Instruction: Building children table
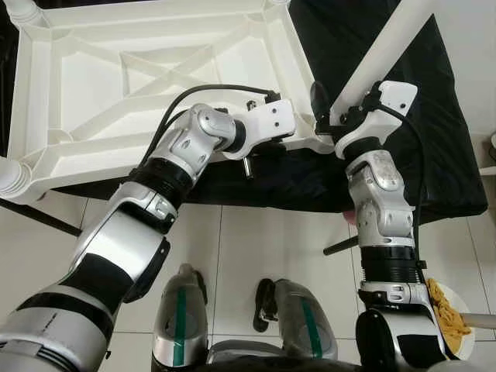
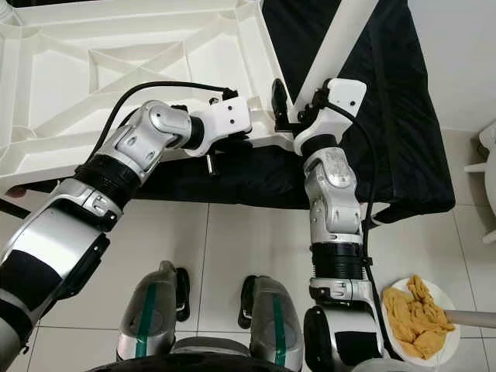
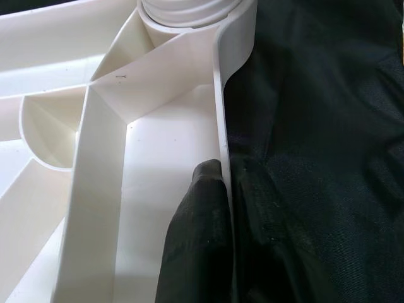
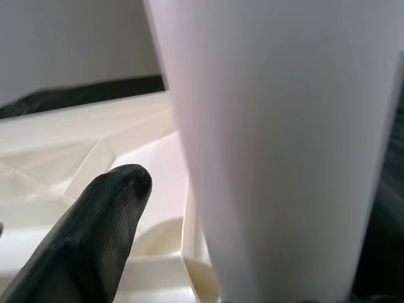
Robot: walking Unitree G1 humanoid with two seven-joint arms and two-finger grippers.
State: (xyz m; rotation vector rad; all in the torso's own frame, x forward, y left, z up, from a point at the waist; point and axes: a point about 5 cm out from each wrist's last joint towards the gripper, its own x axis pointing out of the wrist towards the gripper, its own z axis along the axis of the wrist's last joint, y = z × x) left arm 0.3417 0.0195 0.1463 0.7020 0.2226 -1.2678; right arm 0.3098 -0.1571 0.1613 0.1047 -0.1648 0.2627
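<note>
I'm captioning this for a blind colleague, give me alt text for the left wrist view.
The left gripper pinches the thin side rim of the upturned white table top, one black finger inside the rim and the other against the black cloth outside. Ribs run to a round leg socket at the corner.

A home interior, going by the glossy white square floor tiles with thin grout lines under the robot. A black fabric cover, draped over low furniture, lies beyond both grippers. A round white plate of yellow crumpled cloths rests on the floor beside the right forearm.
</note>
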